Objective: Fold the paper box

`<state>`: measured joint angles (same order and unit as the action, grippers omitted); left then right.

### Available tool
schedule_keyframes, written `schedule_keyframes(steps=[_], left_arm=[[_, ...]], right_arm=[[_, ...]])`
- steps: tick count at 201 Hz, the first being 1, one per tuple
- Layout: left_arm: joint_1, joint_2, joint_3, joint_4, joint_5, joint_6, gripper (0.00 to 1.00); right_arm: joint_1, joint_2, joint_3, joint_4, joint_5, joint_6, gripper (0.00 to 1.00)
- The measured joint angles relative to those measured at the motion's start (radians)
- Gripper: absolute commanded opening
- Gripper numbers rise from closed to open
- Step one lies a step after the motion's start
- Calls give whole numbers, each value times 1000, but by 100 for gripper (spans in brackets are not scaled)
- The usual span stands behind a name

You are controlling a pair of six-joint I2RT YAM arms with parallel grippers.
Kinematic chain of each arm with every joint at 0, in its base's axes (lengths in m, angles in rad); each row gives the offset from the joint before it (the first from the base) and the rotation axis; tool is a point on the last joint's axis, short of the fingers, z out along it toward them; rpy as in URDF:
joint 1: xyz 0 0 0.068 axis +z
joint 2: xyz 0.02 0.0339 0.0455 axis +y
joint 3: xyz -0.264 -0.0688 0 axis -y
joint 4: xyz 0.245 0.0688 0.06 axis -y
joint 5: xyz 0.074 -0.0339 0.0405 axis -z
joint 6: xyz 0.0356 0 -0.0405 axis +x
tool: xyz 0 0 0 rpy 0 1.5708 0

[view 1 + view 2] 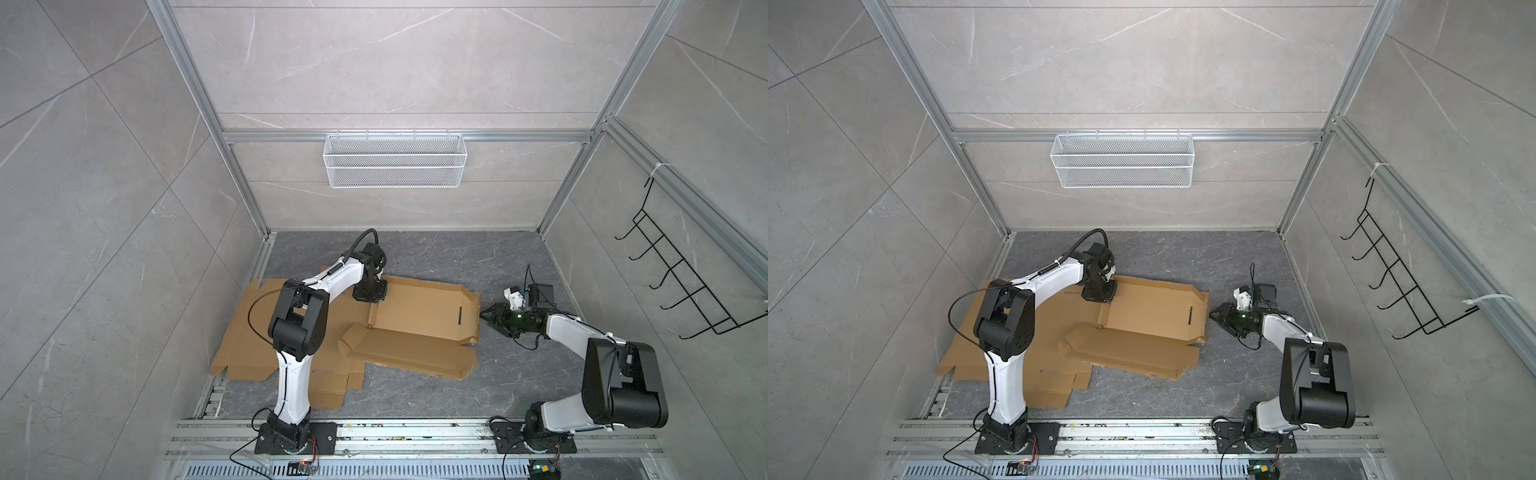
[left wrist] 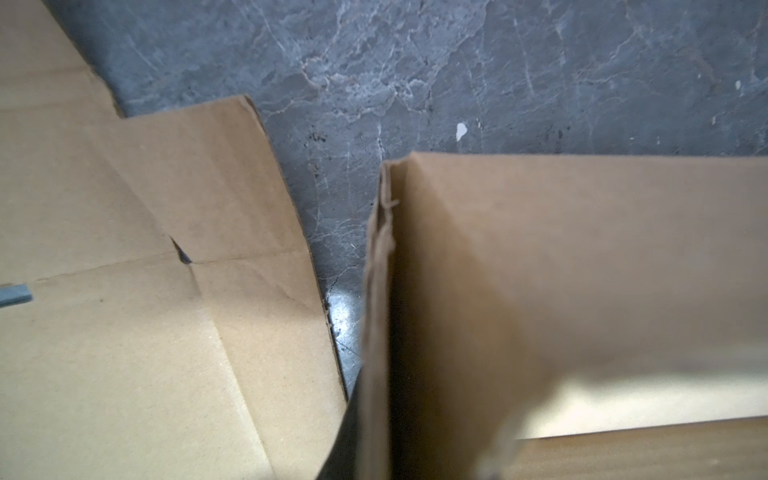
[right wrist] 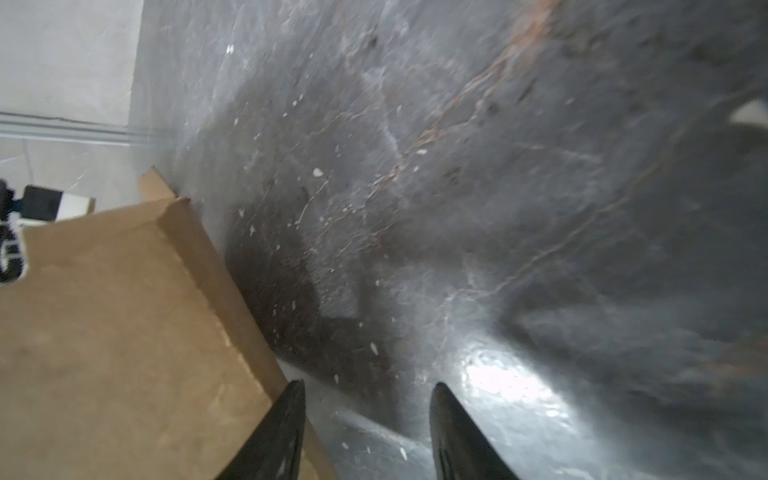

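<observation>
Paper box (image 1: 419,309) spread out on the table (image 1: 436,395); left gripper (image 1: 369,294) pinching, right gripper (image 3: 368,384) free.

Nearest me, the box's long front flap lies loose on the dark tabletop, and its left half lies flat. Further in, at the box's right end, my right gripper holds nothing. Its jaws stand about half apart, with one fingertip just beside the cardboard edge in the right wrist view. Beyond that, at the box's far edge, my left gripper is closed tight on a short flap that stands upright. A white wire basket (image 1: 395,160) hangs on the back wall.
</observation>
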<state>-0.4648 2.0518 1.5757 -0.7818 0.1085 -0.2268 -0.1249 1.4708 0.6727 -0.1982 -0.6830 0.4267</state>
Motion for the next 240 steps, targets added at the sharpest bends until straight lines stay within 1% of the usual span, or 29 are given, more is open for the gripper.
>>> schedule_keyframes(steps=[58,127,176,206,240], left_arm=[[0,0,0,1,4,0,0],[0,0,-2,3,4,0,0],[0,0,-6,9,7,0,0],[0,0,-6,10,6,-1,0],[3,0,-9,12,7,-6,0]], right_arm=[[100,0,-2,65,-84,21,49],[113,-105,-3,67,-93,54,50],[130,-90,-86,192,-133,106,51],[161,-34,-93,293,-144,151,53],[201,-31,-93,360,-145,174,56]])
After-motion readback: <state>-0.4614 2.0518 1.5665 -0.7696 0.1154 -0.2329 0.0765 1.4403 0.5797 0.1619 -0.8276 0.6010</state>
